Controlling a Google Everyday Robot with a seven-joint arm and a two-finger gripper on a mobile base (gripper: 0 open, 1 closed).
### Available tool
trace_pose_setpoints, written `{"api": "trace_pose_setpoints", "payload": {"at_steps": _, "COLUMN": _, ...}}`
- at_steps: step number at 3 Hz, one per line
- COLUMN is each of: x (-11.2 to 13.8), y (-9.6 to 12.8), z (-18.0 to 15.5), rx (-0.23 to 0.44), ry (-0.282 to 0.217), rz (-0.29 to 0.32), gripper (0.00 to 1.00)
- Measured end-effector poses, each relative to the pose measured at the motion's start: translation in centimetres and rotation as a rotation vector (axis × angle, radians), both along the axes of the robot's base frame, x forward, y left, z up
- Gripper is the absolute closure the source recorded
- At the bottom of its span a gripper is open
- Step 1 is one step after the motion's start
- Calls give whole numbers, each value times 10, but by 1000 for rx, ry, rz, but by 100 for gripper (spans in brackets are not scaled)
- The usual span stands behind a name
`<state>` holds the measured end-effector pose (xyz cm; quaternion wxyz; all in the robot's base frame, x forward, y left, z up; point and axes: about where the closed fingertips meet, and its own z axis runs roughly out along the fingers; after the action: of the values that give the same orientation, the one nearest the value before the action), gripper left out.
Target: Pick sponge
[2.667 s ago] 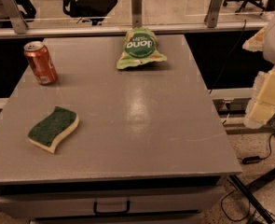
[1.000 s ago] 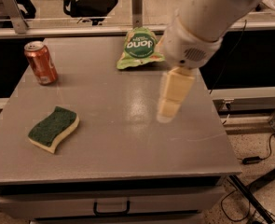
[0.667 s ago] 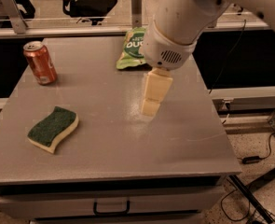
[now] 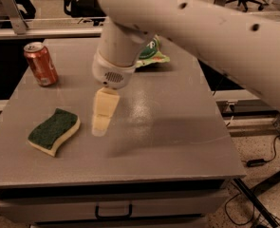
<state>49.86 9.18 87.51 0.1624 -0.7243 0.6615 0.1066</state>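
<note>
The big white arm [image 4: 201, 27] fills the top of the camera view and is cut off at the right edge. It hides most of the green snack bag [image 4: 154, 56], so only a small green and white bit shows at the back of the table [image 4: 177, 127]. The gripper [image 4: 100, 126] looks like one pale yellow block pointing down, and I cannot tell if the claw is spread or pressed together. I also cannot tell if its tip touches the table.

The sponge [image 4: 54, 131] lies flat near the front left of the table, just beside the gripper on its left, and not touching it. It has a rough dark green top, soft pale yellow foam under it, and wavy sides. A red soda can [image 4: 41, 63] stands upright at the back left. The table top is smooth, grey and a bit shiny. A drawer with a dark handle [image 4: 113, 212] sits under it.

A moment ago the gripper hung over the middle of the table. Now it has come left and forward, close to the sponge. The sponge and the can have not moved.
</note>
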Motion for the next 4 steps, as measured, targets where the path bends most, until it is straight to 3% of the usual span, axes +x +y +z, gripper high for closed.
{"api": "trace_pose_setpoints", "payload": {"at_steps": 1, "x": -11, "y": 42, "z": -19, "rx": 25, "ry": 39, "rz": 59, "gripper": 0}}
{"api": "trace_pose_setpoints", "payload": {"at_steps": 2, "x": -24, "y": 69, "z": -26, "rx": 48, "ry": 54, "rz": 116, "gripper": 0}}
{"api": "trace_pose_setpoints", "payload": {"at_steps": 3, "x": -34, "y": 90, "z": -36, "rx": 51, "ry": 81, "rz": 174, "gripper": 22}}
{"api": "trace_pose_setpoints", "payload": {"at_steps": 4, "x": -37, "y": 96, "z": -38, "rx": 53, "ry": 102, "rz": 194, "gripper": 51}}
